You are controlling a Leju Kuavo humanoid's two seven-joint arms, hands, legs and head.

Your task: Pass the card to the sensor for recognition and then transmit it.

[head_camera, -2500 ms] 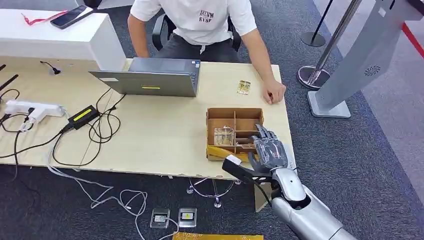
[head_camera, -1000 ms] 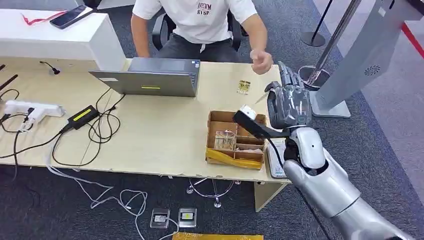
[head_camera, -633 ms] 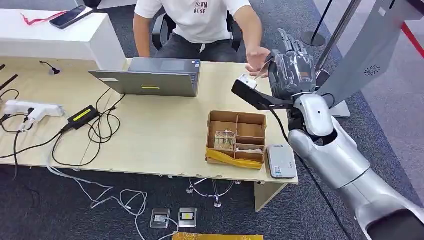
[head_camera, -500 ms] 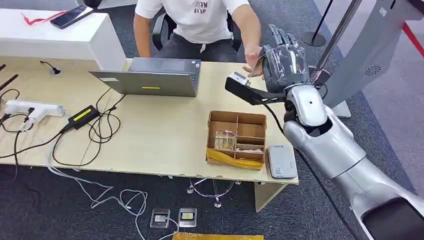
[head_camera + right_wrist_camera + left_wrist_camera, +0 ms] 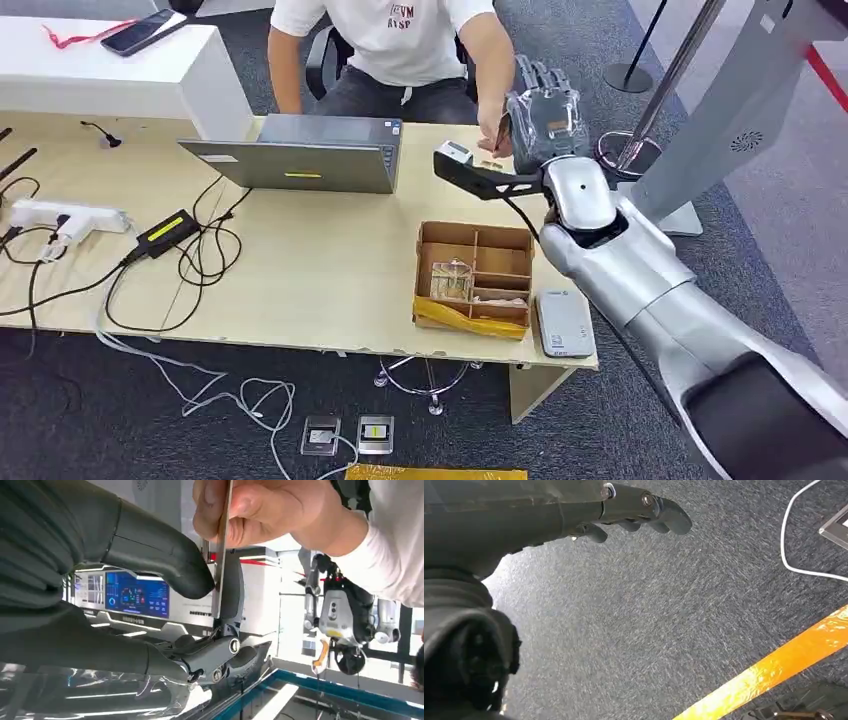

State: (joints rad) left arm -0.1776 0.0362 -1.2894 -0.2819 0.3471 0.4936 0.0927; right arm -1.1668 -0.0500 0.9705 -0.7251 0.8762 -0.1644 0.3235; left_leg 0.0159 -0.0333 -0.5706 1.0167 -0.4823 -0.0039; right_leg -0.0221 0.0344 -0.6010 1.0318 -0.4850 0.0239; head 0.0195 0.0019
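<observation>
Floor: dark grey carpet [image 5: 790, 215]; an orange strip [image 5: 769, 670] crosses it in the left wrist view.
Counter: pale wood top [image 5: 320, 260], carrying cables [image 5: 200, 255].
Raised ledge: white [image 5: 110, 80], at the counter's far left.
Chair: black [image 5: 325, 60], behind the counter.
Stand: grey, slanted [image 5: 730, 110], right of the counter.
Post: chrome, round base [image 5: 630, 150].
</observation>
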